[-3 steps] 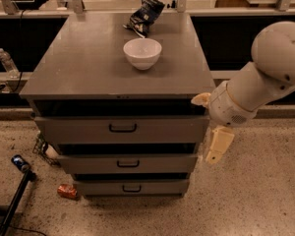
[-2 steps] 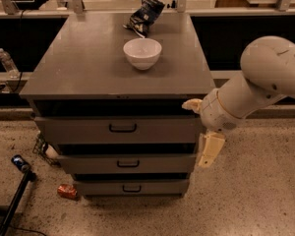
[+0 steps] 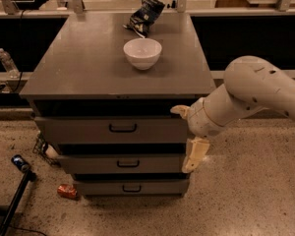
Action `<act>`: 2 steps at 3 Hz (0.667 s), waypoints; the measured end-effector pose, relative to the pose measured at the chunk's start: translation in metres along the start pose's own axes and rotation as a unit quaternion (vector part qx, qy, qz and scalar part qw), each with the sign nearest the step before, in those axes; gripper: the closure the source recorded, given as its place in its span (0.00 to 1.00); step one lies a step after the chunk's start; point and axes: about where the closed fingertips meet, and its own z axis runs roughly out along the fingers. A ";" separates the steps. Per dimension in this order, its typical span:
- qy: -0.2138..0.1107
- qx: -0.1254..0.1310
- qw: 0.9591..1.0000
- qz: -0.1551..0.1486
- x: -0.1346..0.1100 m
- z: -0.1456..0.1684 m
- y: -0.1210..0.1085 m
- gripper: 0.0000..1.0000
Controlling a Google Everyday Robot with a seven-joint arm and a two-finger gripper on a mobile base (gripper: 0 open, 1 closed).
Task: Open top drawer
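Gripper is empty with its fingers spread wide one above the other, at the end of the shut top drawer, whose horizontal bar handle lies sideways from it, well apart, toward the front's middle.

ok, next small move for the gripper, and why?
Probably slide the gripper across the top drawer front toward its bar handle. The gripper sits open at the drawer's right end, well off the central handle, and the drawer looks shut, so it has nothing to pull yet.
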 end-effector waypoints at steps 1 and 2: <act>0.002 0.015 1.000 -0.002 0.001 0.020 -0.014 0.00; 0.002 0.019 1.000 -0.010 0.005 0.044 -0.029 0.00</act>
